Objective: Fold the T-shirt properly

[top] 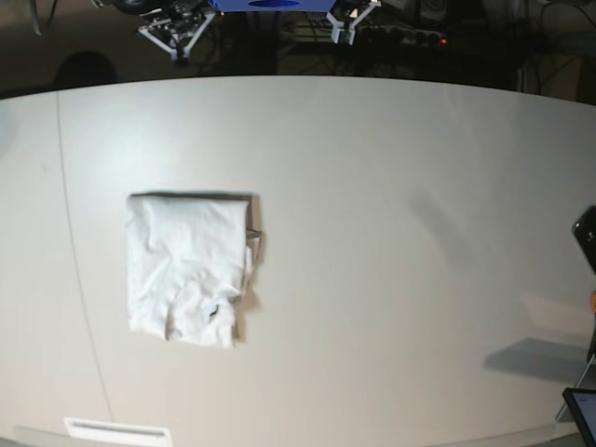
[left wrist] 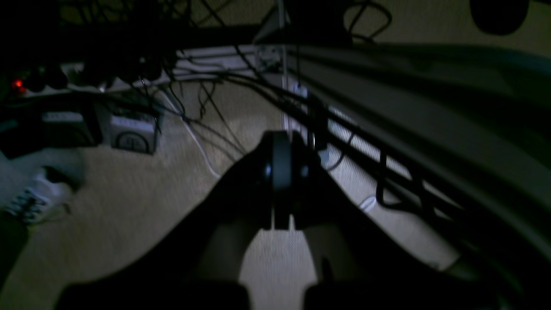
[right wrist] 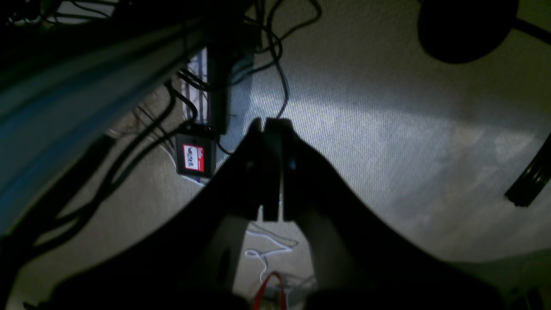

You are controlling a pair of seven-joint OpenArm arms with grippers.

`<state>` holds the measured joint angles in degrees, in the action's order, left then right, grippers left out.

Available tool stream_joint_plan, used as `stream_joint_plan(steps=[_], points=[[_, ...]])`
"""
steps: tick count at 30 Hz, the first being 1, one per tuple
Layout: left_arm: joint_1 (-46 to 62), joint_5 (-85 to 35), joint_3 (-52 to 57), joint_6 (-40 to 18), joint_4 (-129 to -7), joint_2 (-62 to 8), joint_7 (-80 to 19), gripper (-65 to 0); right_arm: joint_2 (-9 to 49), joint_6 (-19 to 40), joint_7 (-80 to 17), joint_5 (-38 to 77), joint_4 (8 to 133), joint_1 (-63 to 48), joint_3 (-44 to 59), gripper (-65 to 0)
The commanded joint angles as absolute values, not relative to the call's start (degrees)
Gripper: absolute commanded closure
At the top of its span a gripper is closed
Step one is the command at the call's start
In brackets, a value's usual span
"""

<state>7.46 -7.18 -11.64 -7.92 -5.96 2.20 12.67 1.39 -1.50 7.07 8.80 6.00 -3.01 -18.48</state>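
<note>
The white T-shirt (top: 191, 265) lies folded into a compact rectangle on the left part of the off-white table (top: 400, 233), its small neck label (top: 212, 312) facing up near the front edge. Both grippers show at the top edge of the base view. In the left wrist view my left gripper (left wrist: 280, 140) is shut with nothing in it and hangs over carpet beside the table's edge. My right gripper (right wrist: 270, 124) is likewise shut and empty over carpet floor in the right wrist view. Both are away from the shirt.
Cables, a power strip with a red light (left wrist: 17, 83) and a shoe (left wrist: 34, 198) lie on the floor. A black box with a red label (right wrist: 193, 157) sits among wires. A dark device (top: 587, 237) and a screen corner (top: 582, 410) stand at the table's right edge.
</note>
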Motion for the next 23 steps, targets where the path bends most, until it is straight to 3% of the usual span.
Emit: stream_joint_plan(steps=[1, 11, 23], points=[[7.7, -7.5, -11.5, -8.4, -6.0, 2.3, 13.9, 0.0, 1.4, -1.7, 8.7, 8.8, 6.2, -2.9, -18.3, -0.3], [6.6, -7.6, -11.3, -8.4, -6.0, 2.4, 16.5, 0.0, 1.4, -1.8, 12.4, 8.8, 6.2, -2.0, -7.6, -0.3], [6.5, -7.6, -11.3, -8.4, -6.0, 2.4, 16.5, 0.0, 1.3, -1.8, 12.4, 8.8, 6.1, -1.8, -7.6, -0.3]])
